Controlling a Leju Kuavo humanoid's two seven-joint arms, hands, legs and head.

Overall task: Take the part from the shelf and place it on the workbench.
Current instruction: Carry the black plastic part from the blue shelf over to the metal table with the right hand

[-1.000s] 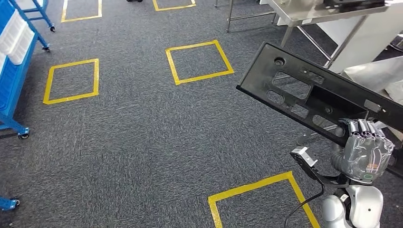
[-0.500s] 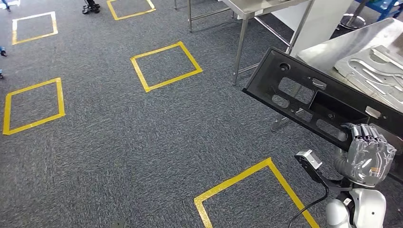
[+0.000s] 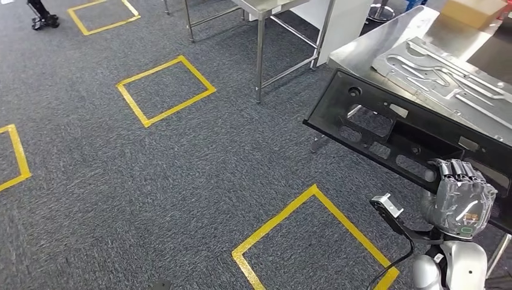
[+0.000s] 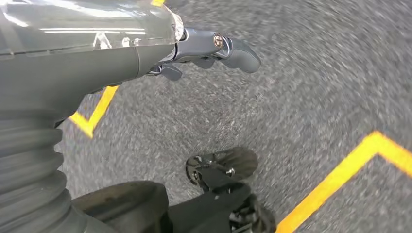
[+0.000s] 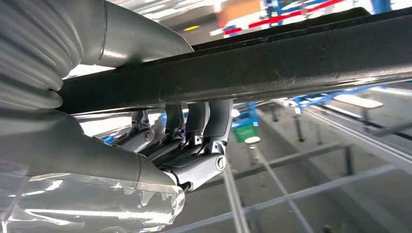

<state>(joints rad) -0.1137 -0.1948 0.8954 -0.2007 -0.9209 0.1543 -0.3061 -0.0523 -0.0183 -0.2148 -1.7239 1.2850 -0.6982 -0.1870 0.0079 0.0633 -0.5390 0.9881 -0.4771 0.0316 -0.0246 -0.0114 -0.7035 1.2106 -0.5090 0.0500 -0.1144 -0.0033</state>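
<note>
I log the left hand [image 4: 204, 51] hanging over grey carpet [image 3: 121, 181] — fingers loosely curled, holding nothing. To the right, the right hand [image 3: 462, 196] grips the near edge of the black part [image 3: 398, 130] — held tilted in the air, overlapping the steel workbench [image 3: 386, 42] edge.

No legible text, labels, brand marks or numbers anywhere. The yellow tape squares [image 3: 165, 89] on the floor carry no lettering.

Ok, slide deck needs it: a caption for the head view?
Right hand carries the black panel toward the steel workbench.
</note>
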